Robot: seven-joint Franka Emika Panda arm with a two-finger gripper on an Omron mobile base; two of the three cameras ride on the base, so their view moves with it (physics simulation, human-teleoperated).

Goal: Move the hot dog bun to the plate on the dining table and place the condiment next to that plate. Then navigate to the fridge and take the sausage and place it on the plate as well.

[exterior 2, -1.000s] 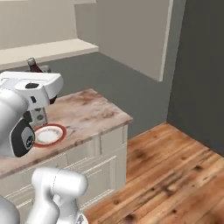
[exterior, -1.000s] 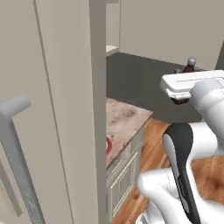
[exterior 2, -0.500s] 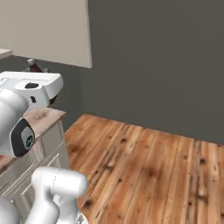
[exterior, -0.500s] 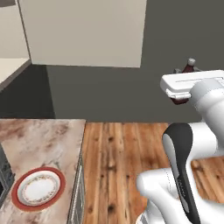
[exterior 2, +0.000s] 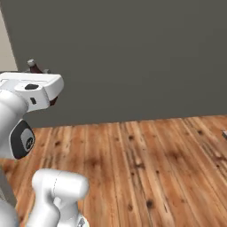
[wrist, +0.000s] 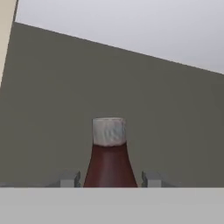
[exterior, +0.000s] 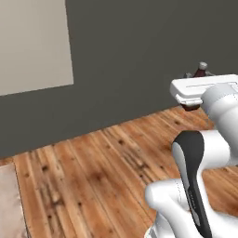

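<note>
Condiment point(wrist: 109, 155) held aloft, wood floor point(exterior 2: 146, 164), grey wall point(exterior: 139, 56)

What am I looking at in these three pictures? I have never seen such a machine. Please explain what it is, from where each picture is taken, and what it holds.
This is a white robot arm on a driving base, in a rendered kitchen. Two cameras ride on the base behind the arm, one to its left and one to its right; both look forward at a wooden floor and a dark grey wall. The third camera sits on the hand and looks along its two fingers. The hand holds a dark brown condiment bottle with a pale cap between its finger tips. From the base cameras the bottle's top sticks up above the hand. A corner of a marbled counter shows at the lower left.
</note>
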